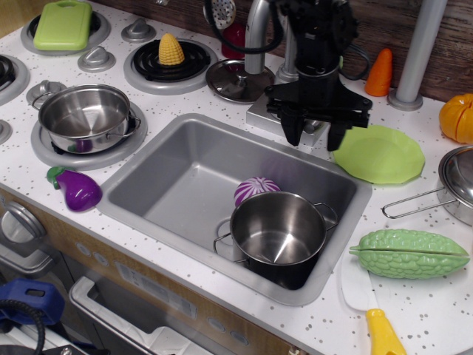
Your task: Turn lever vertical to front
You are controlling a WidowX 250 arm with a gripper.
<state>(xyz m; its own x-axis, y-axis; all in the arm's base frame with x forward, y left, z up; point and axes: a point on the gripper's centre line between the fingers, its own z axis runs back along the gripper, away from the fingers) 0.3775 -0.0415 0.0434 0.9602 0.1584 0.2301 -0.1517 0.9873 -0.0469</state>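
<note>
Countertop [185, 296]; gripper [315, 138] spread before lever [316, 126].

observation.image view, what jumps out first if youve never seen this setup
The black tool hangs open at the back rim of the grey sink, its two fingers pointing down in front of the faucet base; the lever cannot be made out behind it. In the sink, a steel pot stands near the front right corner with a purple onion behind it. A bright green plate lies on the counter right of the tool.
</note>
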